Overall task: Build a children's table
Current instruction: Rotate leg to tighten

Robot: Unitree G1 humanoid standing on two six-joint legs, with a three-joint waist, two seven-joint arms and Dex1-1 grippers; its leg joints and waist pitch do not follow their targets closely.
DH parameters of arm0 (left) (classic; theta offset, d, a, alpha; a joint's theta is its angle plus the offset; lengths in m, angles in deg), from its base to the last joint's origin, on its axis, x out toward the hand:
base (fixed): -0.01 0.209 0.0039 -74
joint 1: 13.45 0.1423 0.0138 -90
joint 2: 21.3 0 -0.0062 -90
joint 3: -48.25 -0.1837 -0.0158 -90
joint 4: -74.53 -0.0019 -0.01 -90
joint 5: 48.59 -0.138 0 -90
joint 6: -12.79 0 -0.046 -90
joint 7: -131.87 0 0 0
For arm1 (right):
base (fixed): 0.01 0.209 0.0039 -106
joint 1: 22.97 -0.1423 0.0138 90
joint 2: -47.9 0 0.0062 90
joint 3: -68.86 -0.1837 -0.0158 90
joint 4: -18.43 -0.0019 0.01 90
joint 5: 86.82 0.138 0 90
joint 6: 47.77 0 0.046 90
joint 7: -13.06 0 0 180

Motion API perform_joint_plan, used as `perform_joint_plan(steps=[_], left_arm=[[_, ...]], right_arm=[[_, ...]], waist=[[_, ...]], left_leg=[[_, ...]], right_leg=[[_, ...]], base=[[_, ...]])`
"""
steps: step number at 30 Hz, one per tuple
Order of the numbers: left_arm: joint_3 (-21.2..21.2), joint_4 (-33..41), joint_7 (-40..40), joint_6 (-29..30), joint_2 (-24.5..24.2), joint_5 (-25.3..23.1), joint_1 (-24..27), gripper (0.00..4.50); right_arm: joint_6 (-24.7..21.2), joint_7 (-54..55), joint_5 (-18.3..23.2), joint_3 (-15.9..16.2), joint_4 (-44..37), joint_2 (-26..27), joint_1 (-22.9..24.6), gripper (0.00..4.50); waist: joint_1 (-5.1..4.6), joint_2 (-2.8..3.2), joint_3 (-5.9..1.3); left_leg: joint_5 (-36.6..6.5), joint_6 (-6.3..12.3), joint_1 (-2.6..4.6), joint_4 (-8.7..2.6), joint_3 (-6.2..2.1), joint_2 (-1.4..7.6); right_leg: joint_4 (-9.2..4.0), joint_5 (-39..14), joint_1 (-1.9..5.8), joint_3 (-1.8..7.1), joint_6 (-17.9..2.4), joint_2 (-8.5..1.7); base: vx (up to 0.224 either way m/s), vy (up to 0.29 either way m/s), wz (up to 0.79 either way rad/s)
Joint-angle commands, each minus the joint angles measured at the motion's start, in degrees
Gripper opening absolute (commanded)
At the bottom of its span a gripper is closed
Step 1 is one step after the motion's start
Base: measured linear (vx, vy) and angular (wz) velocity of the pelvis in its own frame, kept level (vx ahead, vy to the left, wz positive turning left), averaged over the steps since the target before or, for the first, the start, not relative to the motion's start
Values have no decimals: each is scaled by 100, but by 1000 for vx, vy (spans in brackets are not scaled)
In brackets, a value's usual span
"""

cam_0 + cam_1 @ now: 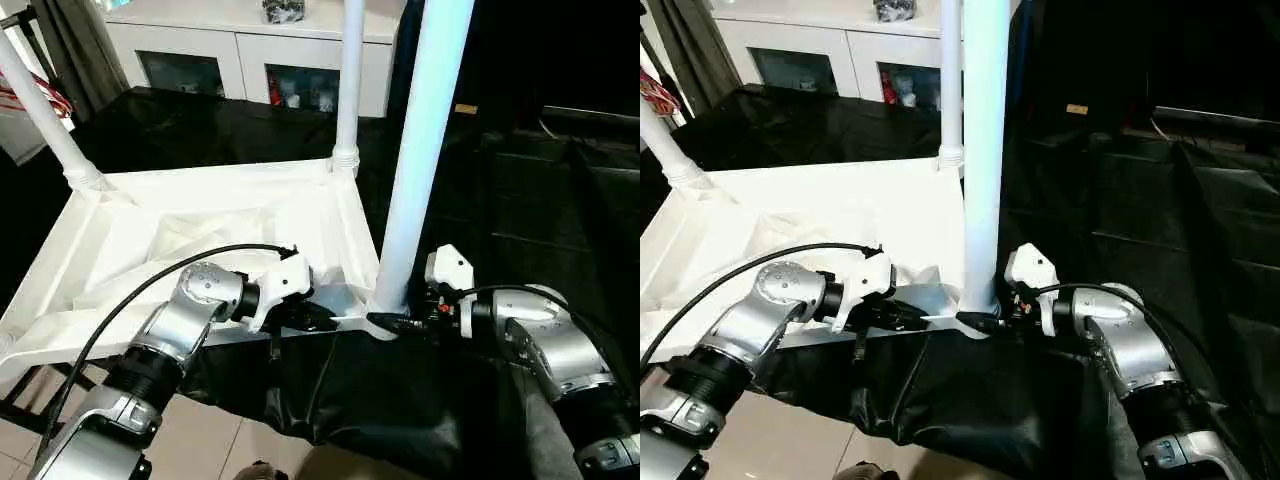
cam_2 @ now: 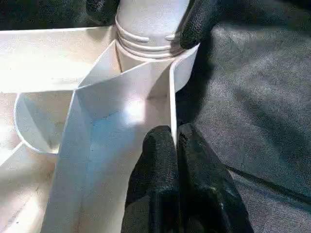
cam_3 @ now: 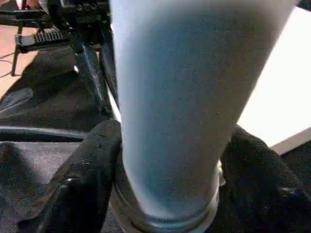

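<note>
The left gripper (image 2: pixel 176 145) pinched the top's (image 1: pixel 130 230) near rim to steady it; the right gripper (image 3: pixel 170 194) clasped the near-corner leg (image 1: pixel 425 140) at its socket.

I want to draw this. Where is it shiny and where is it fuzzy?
Left wrist view: a bright glare spot on the tabletop rib, sharp elsewhere. Right wrist view: the leg is close and fuzzy. Eye views: the black cloth is dark and glossy.

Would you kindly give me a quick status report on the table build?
Left gripper shut on tabletop rim. Right gripper around near leg at its base. Three legs standing in upturned tabletop. Nothing in the way.
</note>
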Motion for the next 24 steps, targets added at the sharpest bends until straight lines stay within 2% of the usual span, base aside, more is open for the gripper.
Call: perform_joint_plan(steps=[1,3,7,17,20,22,23,24], left_arm=[[-35,279,-174,-41,-57,113,-35,0],[-41,297,-170,-33,-57,108,-22,0],[-45,341,-123,-6,-39,99,13,0],[-22,284,221,26,74,0,19,0],[61,-125,956,94,343,-239,-208,0],[96,-336,1318,154,516,-337,-351,0],[102,-398,1416,173,567,-364,-399,0],[120,-623,1800,252,768,-448,-575,0]], right_arm=[[13,-18,44,45,-102,-36,30,276],[-2,-36,41,64,-148,-35,55,258],[-51,-71,41,89,-204,-31,103,251],[-91,16,5,158,-285,60,227,249],[-147,1210,-291,-35,136,545,41,249],[-246,2011,-418,-210,490,878,-129,248],[-278,2210,-432,-261,597,970,-183,248],[-292,2765,-450,-379,883,1260,-333,248]], waist=[[7,-77,-403],[5,-89,-399],[10,-90,-400],[8,-100,-393],[-20,-133,-384],[-69,-126,-370],[-69,-126,-370],[-102,-121,-370]], left_leg=[[-1047,456,105,-395,-111,346],[-1078,438,110,-395,-107,344],[-1071,430,111,-400,-113,353],[-1083,432,115,-396,-106,345],[-1103,354,110,-408,-110,326],[-1281,153,132,-427,-120,290],[-1281,153,132,-427,-120,290],[-1322,82,125,-443,-135,297]], right_leg=[[-403,-1056,273,266,-1347,-450],[-412,-1130,270,270,-1326,-450],[-408,-1139,272,272,-1305,-452],[-422,-1227,263,273,-1284,-449],[-442,-1382,254,271,-1224,-449],[-481,-1829,244,261,-1130,-454],[-481,-1829,244,261,-1130,-454],[-497,-1927,257,264,-1036,-466]], base=[[0,0,0],[0,0,0],[0,0,0],[0,0,0],[0,0,0],[0,0,0],[0,0,0],[0,0,0]])
